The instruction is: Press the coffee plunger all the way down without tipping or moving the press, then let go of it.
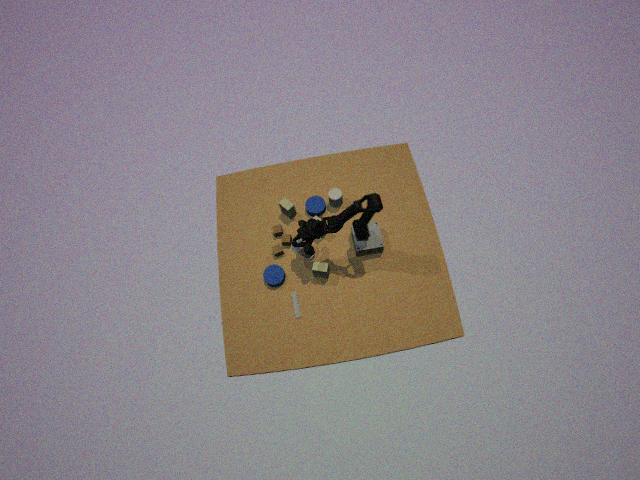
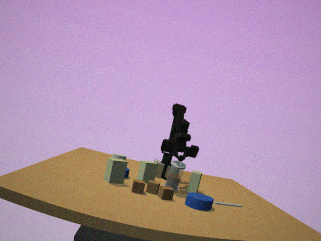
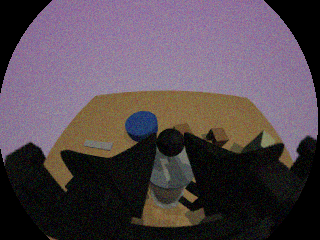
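Observation:
The coffee press (image 2: 174,178) (image 3: 171,172) stands on the table, its clear glass body under a pale lid (image 2: 178,165). The round black plunger knob (image 2: 180,157) (image 3: 170,142) sits just above the lid, with almost no rod showing. My gripper (image 3: 170,136) is shut on the knob, one dark finger on each side in the wrist view. The press looks upright; its foot is partly hidden by the fingers in the wrist view. In the top view the arm covers most of the press.
Pale green blocks (image 1: 320,268) (image 2: 194,182) (image 2: 116,171) stand around the press. Small brown cubes (image 2: 165,193) (image 3: 218,136), a blue disc (image 1: 273,275) (image 2: 199,201) (image 3: 141,125) and a flat grey strip (image 1: 295,304) (image 3: 98,145) lie nearby. Another blue disc (image 1: 315,205) and a white cylinder (image 1: 334,196) stand farther off.

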